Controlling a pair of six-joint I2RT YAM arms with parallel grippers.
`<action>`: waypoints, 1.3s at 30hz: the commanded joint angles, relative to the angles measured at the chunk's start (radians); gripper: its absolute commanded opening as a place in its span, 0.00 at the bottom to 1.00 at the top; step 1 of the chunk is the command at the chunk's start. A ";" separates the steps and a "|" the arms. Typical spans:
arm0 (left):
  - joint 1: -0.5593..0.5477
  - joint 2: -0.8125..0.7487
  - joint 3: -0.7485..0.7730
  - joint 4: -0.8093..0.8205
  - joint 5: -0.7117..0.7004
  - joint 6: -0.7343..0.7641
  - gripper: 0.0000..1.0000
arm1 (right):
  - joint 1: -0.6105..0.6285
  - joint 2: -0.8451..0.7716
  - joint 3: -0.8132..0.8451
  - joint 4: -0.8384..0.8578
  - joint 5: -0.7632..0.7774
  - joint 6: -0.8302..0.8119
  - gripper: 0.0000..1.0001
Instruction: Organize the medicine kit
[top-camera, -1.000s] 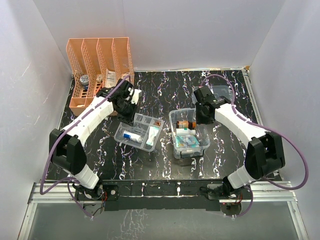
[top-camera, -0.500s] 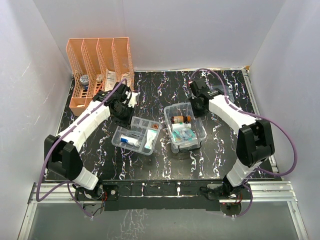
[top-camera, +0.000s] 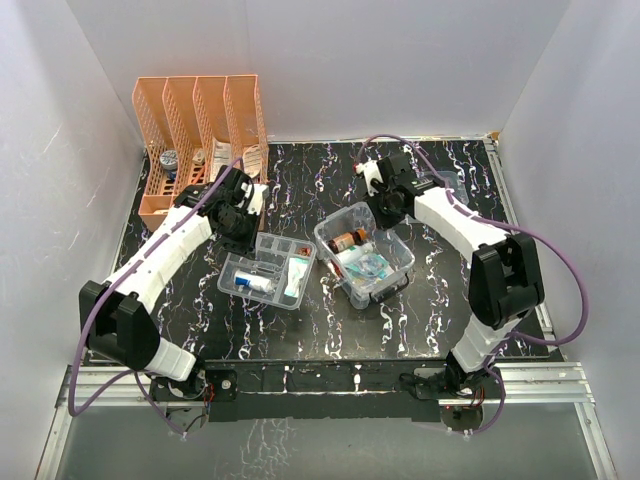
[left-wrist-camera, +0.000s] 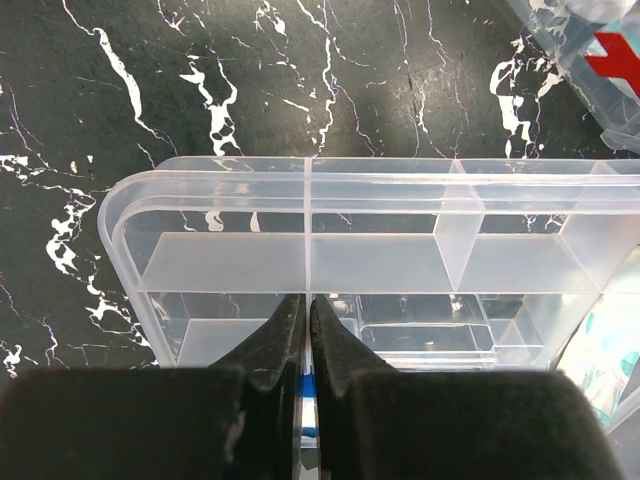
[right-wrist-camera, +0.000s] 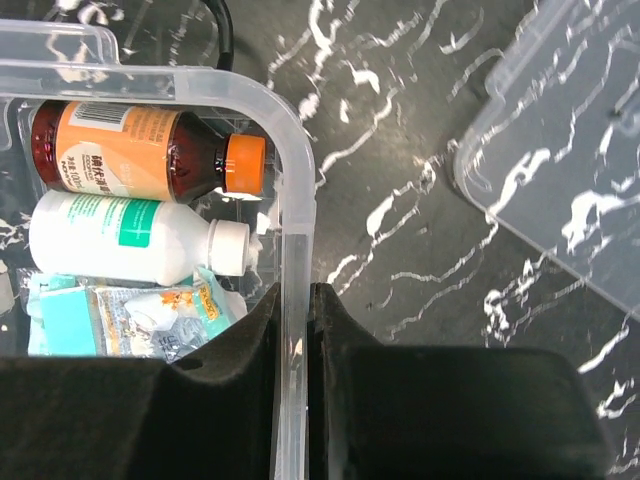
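- We are clamping the right gripper (right-wrist-camera: 296, 297) on the medicine kit (right-wrist-camera: 297, 180) wall; a brown bottle (right-wrist-camera: 140, 150) is lying inside.
- We are pinching the left gripper (left-wrist-camera: 307, 302) on the divided tray (left-wrist-camera: 240, 262), just left of the medicine kit.
- A clear lid (right-wrist-camera: 560, 150) is lying right of the medicine kit.

There are two arms: the left arm (top-camera: 165, 250) and the right arm (top-camera: 450, 215). Each arm has one gripper, so that makes two: the left gripper (left-wrist-camera: 307, 300) and the right gripper (right-wrist-camera: 295, 292). There is one black table (top-camera: 300, 340). On it are one deep box (right-wrist-camera: 297, 180), one lid (right-wrist-camera: 560, 150), one tray (left-wrist-camera: 230, 262) and one orange rack (top-camera: 195, 120). The rack has four slots. The box has one red cross (left-wrist-camera: 615, 60) on its side. Two bottles lie in the box: one brown bottle (right-wrist-camera: 130, 150) and one white bottle (right-wrist-camera: 120, 238). One tube (top-camera: 258, 283) lies in the tray.
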 joint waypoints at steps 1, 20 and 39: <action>0.013 -0.055 -0.004 -0.028 0.004 0.000 0.00 | 0.002 0.021 0.044 0.128 -0.104 -0.193 0.00; 0.028 -0.069 0.002 -0.044 -0.001 0.006 0.00 | 0.131 0.214 0.246 -0.062 -0.378 -0.614 0.00; 0.048 -0.093 0.040 -0.095 -0.016 0.020 0.00 | 0.239 0.226 0.222 -0.108 -0.419 -0.637 0.00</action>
